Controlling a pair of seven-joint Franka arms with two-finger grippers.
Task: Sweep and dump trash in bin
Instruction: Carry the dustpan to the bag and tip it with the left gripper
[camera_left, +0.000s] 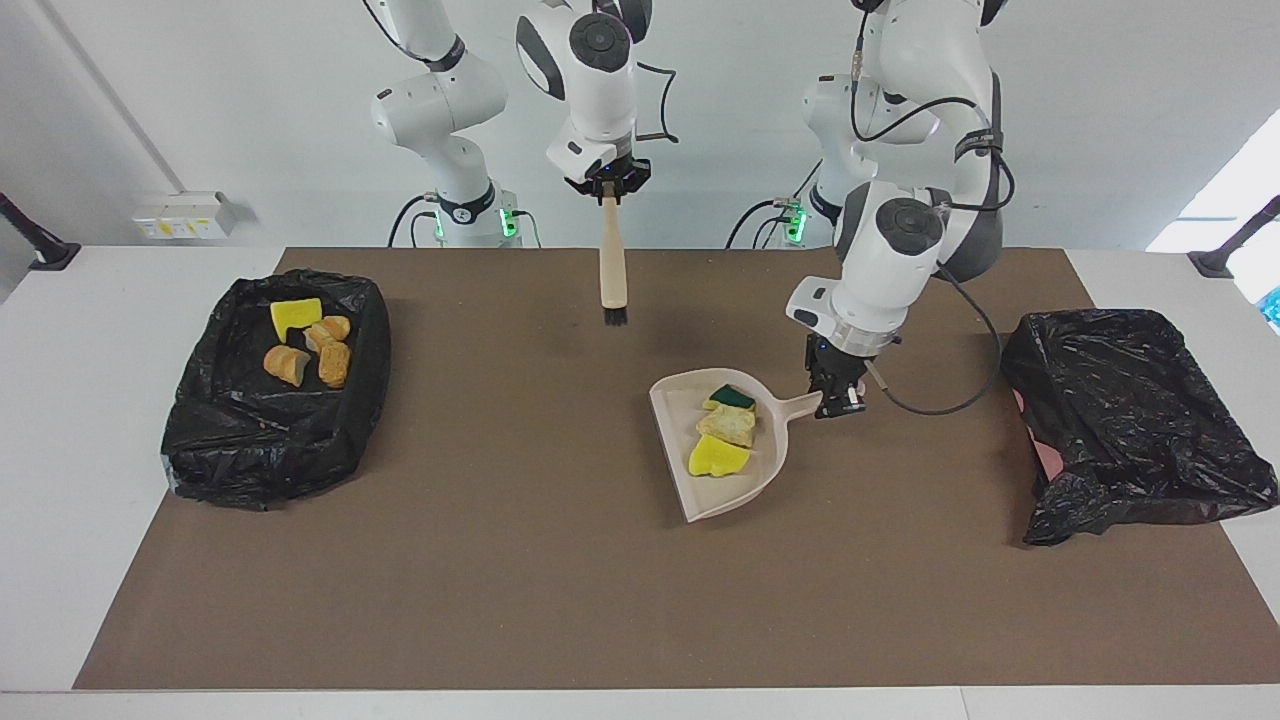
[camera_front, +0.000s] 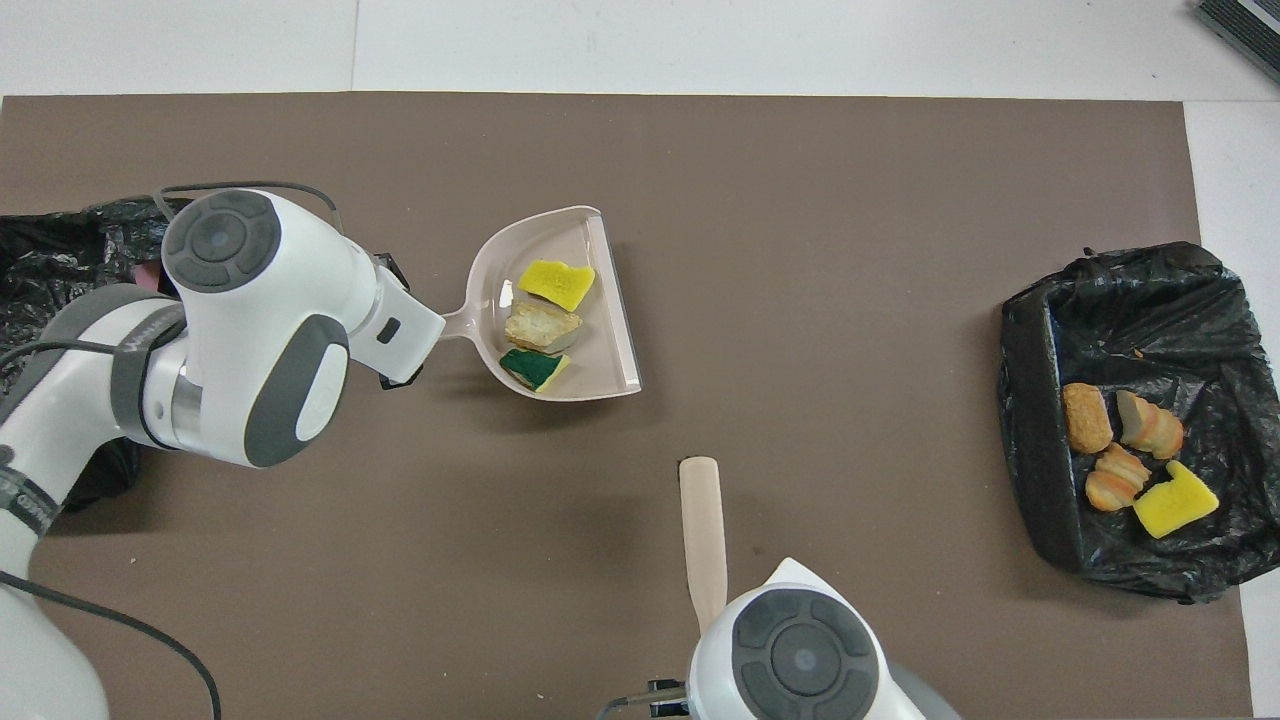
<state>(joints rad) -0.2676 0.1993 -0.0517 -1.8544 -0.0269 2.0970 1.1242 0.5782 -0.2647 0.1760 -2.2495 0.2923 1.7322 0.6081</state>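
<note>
Black-lined bin, right arm's end (camera_left: 270, 390): holds a yellow sponge chunk (camera_left: 295, 316) and tan bread-like lumps (camera_left: 318, 352); judged already dumped.
Brush (camera_left: 611, 268): hangs bristles-down from the right gripper (camera_left: 608, 190), which is clamped on the handle top, raised over the mat (camera_left: 500, 580) at the robots' edge; it is still moving, being drawn back and up.
Dustpan (camera_left: 775, 470): beige plastic, handle pinched in the left gripper (camera_left: 832, 398), fingers closed on it; over the mat's middle, toward the left arm's end.
Trash in pan: three scraps in a row, namely a yellow sponge piece (camera_left: 716, 457), a tan lump (camera_left: 729, 427) and a green-backed sponge (camera_left: 731, 397). None on the bare mat that I can see.
Second black-lined bin, left arm's end (camera_left: 1130, 420): no scraps visible inside.
Progress: sweeping judged done; left to do is carrying the loaded pan to a bin and tipping it out.
Hidden: second bin's interior is folded over and partly covered by the left arm in the overhead view. Left fingertips are hidden there under the wrist.
</note>
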